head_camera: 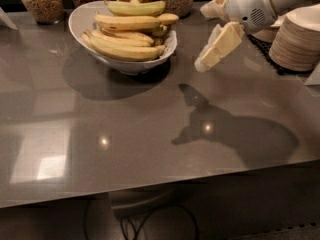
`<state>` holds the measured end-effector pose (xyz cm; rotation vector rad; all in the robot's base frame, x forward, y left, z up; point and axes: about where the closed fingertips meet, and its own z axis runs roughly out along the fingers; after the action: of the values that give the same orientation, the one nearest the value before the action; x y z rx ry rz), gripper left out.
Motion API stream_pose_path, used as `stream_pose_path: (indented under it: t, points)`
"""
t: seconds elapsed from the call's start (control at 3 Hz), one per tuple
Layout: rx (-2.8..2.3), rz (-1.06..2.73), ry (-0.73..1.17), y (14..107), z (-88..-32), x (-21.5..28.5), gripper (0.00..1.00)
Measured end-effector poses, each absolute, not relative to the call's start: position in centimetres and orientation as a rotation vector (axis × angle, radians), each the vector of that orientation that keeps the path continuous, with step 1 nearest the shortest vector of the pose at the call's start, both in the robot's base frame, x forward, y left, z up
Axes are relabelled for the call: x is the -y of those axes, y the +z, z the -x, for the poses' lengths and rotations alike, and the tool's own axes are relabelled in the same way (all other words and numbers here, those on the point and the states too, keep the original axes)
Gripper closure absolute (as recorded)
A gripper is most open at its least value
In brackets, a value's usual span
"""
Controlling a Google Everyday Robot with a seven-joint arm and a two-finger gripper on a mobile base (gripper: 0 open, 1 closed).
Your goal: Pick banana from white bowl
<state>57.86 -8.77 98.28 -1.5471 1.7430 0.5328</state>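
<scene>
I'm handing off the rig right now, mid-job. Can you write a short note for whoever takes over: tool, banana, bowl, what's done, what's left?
Tool: in the air above the table, just right of the white bowl, angled down-left toward it. It carries no banana and touches nothing.
Banana: lying in the bowl near the top of the pile, just in front of a paler greenish banana.
Bowl: at the back left of the table, in front of the jars.
Done: nothing picked yet.
Left: bring the tool over the bowl, grasp the banana, lift it out.
Note: a plate stack sits close on the right.
</scene>
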Motion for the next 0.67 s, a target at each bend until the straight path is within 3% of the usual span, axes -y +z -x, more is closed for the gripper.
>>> stream_pose_path:
  t: [0.67]
  points:
    - [-1.695,1.52,0.578,99.14,-58.61,8.08,0.0]
